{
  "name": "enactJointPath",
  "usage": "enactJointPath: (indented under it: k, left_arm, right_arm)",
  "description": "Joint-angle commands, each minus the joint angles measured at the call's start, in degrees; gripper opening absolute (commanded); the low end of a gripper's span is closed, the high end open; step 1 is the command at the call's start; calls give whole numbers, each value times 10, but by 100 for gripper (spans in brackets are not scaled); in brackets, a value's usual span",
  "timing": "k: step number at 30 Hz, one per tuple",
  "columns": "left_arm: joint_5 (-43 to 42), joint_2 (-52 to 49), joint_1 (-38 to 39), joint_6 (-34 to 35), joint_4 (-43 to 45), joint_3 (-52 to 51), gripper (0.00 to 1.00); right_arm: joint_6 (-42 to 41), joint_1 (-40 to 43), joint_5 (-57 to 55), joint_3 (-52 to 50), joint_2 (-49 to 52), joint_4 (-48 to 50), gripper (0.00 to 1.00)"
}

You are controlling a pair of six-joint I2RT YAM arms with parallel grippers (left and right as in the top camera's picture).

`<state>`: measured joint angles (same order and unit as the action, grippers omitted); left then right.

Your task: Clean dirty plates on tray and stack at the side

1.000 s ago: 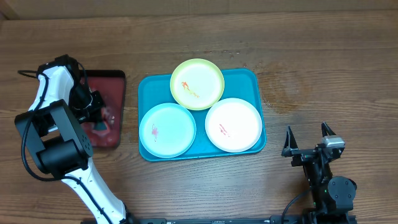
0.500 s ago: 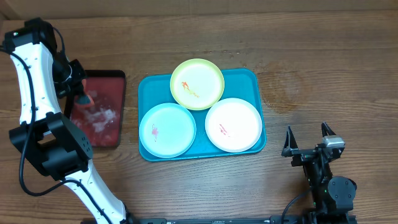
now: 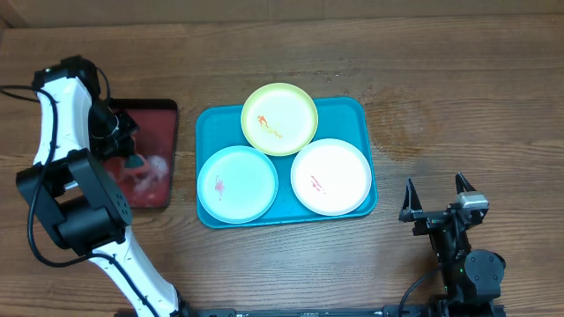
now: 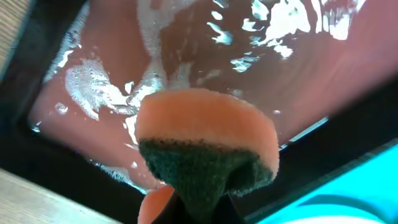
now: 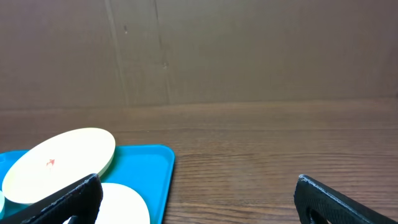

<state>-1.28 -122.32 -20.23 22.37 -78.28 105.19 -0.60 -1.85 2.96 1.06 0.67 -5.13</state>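
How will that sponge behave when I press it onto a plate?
Likely soft and squashy: the sponge bulges wide above its pinched green base. Probably wet and drippy, since the red tray beneath it shows suds, so it may slide easily.

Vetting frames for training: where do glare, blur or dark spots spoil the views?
Left wrist: white glare on the wet red tray, sponge close and slightly soft. Right wrist: fingers dark, edges blurred. Overhead: evenly lit, sharp.
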Motion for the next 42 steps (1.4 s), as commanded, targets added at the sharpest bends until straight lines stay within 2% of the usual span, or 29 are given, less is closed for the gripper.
enactJointPath:
  k: [1, 11, 15, 18, 22, 24, 27, 30, 34, 38, 40, 42]
  left_arm:
    - [-1, 59, 13, 17, -7, 25, 4]
    - [-1, 56, 44, 36, 69, -55, 5]
    - [-2, 65, 44, 19, 60, -49, 4]
    - [-2, 93, 38, 19, 52, -43, 4]
    - [0, 133, 37, 21, 62, -43, 4]
    - [2, 140, 37, 21, 66, -43, 4]
    - [5, 139, 37, 21, 68, -45, 4]
    - [4, 138, 37, 21, 78, -54, 4]
    - [5, 138, 37, 21, 80, -63, 4]
    - [4, 138, 37, 21, 80, -65, 4]
    - [4, 138, 37, 21, 80, -65, 4]
    - [4, 138, 37, 21, 80, -65, 4]
  right_arm:
    - [2, 4, -3, -6, -5, 5, 100]
    - [2, 4, -24, -6, -5, 7, 100]
    - [-36, 3, 62, -6, -5, 53, 100]
    - [-29, 4, 44, -6, -5, 110, 100]
    - [-54, 4, 139, -3, -5, 276, 100]
    - [-54, 4, 147, 19, -5, 305, 100]
    - [-51, 7, 143, 100, 13, 229, 100]
    - [-21, 14, 143, 247, 84, 31, 100]
    - [26, 16, 157, 479, 255, -240, 100]
    - [-1, 16, 289, 617, 390, -315, 100]
    - [-1, 16, 373, 652, 437, -305, 100]
    - [-54, 16, 459, 665, 484, -236, 100]
